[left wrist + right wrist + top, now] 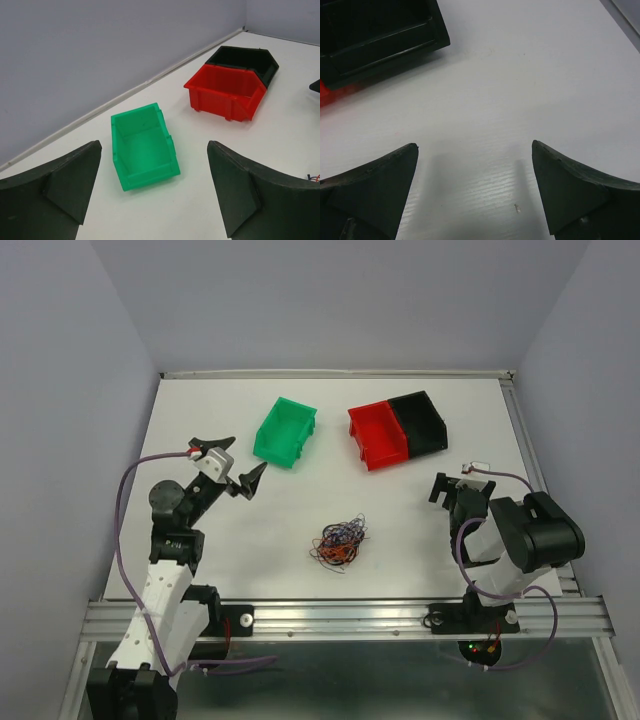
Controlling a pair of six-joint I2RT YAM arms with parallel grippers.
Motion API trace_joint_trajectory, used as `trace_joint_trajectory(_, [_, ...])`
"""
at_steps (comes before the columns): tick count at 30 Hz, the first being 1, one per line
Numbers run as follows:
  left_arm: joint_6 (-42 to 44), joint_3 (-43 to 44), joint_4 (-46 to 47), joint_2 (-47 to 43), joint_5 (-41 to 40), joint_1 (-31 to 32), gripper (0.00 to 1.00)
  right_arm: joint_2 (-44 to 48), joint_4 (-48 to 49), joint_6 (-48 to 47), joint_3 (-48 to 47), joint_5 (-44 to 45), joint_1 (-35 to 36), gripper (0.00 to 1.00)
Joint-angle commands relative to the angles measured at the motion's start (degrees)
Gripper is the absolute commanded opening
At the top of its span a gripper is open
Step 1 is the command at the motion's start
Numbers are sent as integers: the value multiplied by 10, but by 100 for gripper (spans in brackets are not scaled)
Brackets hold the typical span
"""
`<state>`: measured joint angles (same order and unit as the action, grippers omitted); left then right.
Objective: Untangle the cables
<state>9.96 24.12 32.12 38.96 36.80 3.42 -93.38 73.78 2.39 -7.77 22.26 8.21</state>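
The cables [340, 540] lie as one small ball of thin curly red, orange, black and blue-purple wires on the white table, near the middle front. A few strand ends [312, 176] peek in at the right edge of the left wrist view. My left gripper [237, 460] hovers left of and behind the ball, well apart from it. It is open [154, 145] with nothing between its fingers and faces the bins. My right gripper [455, 483] is to the right of the ball, open [474, 145] over bare table, holding nothing.
A green bin [285, 432] [142, 145] stands at the back, left of centre. A red bin [375, 435] [225, 92] and a black bin [420, 420] [380, 35] stand side by side at the back right. A metal rail [350, 618] borders the table's near edge.
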Motion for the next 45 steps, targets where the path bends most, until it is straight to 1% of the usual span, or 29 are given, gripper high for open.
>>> trace_joint_trajectory(1, [-1, 23, 6, 2, 32, 4, 99, -1, 124, 3, -15, 12, -2, 100])
trace_joint_trajectory(2, [7, 23, 5, 3, 42, 4, 99, -1, 123, 2, -15, 14, -2, 100])
trace_joint_trajectory(6, [51, 36, -42, 27, 136, 6, 99, 7, 100, 12, -23, 23, -5, 100])
trace_joint_trajectory(8, [69, 51, -72, 43, 143, 27, 99, 19, 101, 9, -14, 16, -5, 100])
trace_joint_trajectory(9, [97, 58, -91, 64, 143, 38, 99, 24, 103, 9, -8, 14, -5, 100])
trace_joint_trajectory(10, [112, 77, -131, 74, 134, 51, 99, 34, 122, 3, 1, 3, -6, 100])
trace_joint_trajectory(11, [129, 83, -152, 86, 128, 92, 99, 47, 118, -4, -2, 29, -5, 100])
trace_joint_trajectory(12, [159, 97, -192, 107, 103, 115, 99, 123, 77, 4, -10, 50, 3, 100])
trace_joint_trajectory(13, [169, 104, -209, 117, 85, 144, 99, 161, -24, 1, -20, 32, 4, 100])
trace_joint_trajectory(15, [194, 120, -246, 141, 54, 200, 99, 225, -62, -13, -36, -16, 4, 100])
trace_joint_trajectory(16, [197, 121, -249, 146, 47, 211, 99, 272, -94, 0, -42, -30, 4, 100])
trace_joint_trajectory(19, [197, 124, -252, 168, 25, 242, 99, 321, -188, 17, -92, -12, 4, 100])
trace_joint_trajectory(21, [196, 131, -254, 195, 6, 272, 99, 349, -337, 79, -145, -14, 5, 100])
trace_joint_trajectory(22, [194, 134, -256, 205, -5, 287, 99, 355, -338, 80, -161, -14, 4, 100])
trace_joint_trajectory(23, [194, 138, -259, 217, -14, 300, 99, 356, -382, 120, -175, -33, 4, 100])
trace_joint_trajectory(25, [193, 145, -264, 249, -40, 326, 99, 354, -412, 177, -209, -43, 5, 100])
trace_joint_trajectory(26, [192, 146, -265, 259, -48, 345, 99, 355, -452, 237, -220, -37, 5, 100])
trace_joint_trajectory(27, [192, 147, -266, 270, -57, 357, 99, 356, -470, 263, -228, -30, 4, 100])
trace_joint_trajectory(28, [192, 151, -266, 291, -74, 366, 99, 362, -516, 330, -246, -20, 4, 100])
trace_joint_trajectory(31, [193, 160, -266, 332, -97, 397, 98, 384, -571, 379, -270, -21, 4, 100])
trace_joint_trajectory(33, [194, 166, -266, 364, -108, 417, 98, 399, -609, 430, -277, -51, 4, 100])
trace_joint_trajectory(34, [196, 171, -268, 375, -117, 423, 98, 417, -609, 430, -276, -75, 4, 100])
trace_joint_trajectory(35, [198, 174, -269, 386, -121, 435, 97, 423, -606, 419, -272, -129, 4, 100])
trace_joint_trajectory(37, [198, 184, -274, 428, -138, 449, 91, 435, -602, 377, -271, -192, 4, 100])
trace_joint_trajectory(38, [199, 188, -275, 429, -143, 449, 91, 436, -602, 370, -271, -207, 4, 100])
trace_joint_trajectory(41, [198, 208, -288, 465, -153, 457, 67, 440, -602, 336, -262, -252, 4, 100])
trace_joint_trajectory(42, [198, 213, -290, 476, -153, 457, 51, 440, -602, 329, -255, -274, 4, 100])
trace_joint_trajectory(44, [196, 217, -290, 477, -159, 457, 39, 435, -603, 314, -249, -310, 4, 100])
trace_joint_trajectory(45, [192, 215, -284, 470, -164, 457, 26, 427, -603, 307, -248, -331, 4, 100])
